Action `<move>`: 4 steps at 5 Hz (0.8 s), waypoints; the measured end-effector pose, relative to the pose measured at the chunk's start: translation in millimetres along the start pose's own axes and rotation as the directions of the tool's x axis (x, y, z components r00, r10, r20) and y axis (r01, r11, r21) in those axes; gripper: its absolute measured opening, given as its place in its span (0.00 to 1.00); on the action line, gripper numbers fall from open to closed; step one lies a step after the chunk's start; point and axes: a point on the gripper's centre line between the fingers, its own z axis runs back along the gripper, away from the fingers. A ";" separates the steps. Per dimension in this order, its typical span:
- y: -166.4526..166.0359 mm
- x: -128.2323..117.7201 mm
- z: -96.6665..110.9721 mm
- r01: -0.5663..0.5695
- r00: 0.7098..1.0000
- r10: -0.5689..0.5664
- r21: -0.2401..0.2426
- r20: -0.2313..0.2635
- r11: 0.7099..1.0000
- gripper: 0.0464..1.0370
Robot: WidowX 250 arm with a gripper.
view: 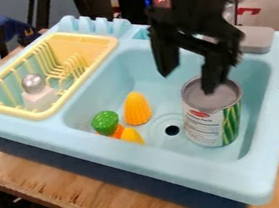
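The black gripper [190, 72] hangs over the right half of the light blue sink [270, 78], its two fingers spread apart with nothing between them. Its right finger overlaps the top of a tin can [203, 125] standing upright in the basin; whether they touch I cannot tell. The can has a white label with green bean pictures. In the basin's left part lie a yellow corn cob [136, 109], a green-topped toy vegetable [106, 122] and a smaller yellow piece [131, 136], with an orange bit partly hidden between them.
A yellow dish rack [18, 114] sits on the sink's left side, holding a white object with a silver ball top [36, 91]. A grey faucet base [256, 38] stands at the back right rim. Blue clamps grip the wooden table [69, 187] at the back left and right.
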 end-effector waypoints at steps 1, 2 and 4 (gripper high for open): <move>-13.5 -7.9 -11.6 0.038 0.999 -0.040 -0.042 -0.029 0.998 0.96; -15.9 -11.0 -22.6 0.037 0.998 -0.040 -0.049 -0.049 0.998 0.96; -13.6 -5.7 -30.8 0.056 0.996 -0.057 -0.015 -0.071 0.998 0.96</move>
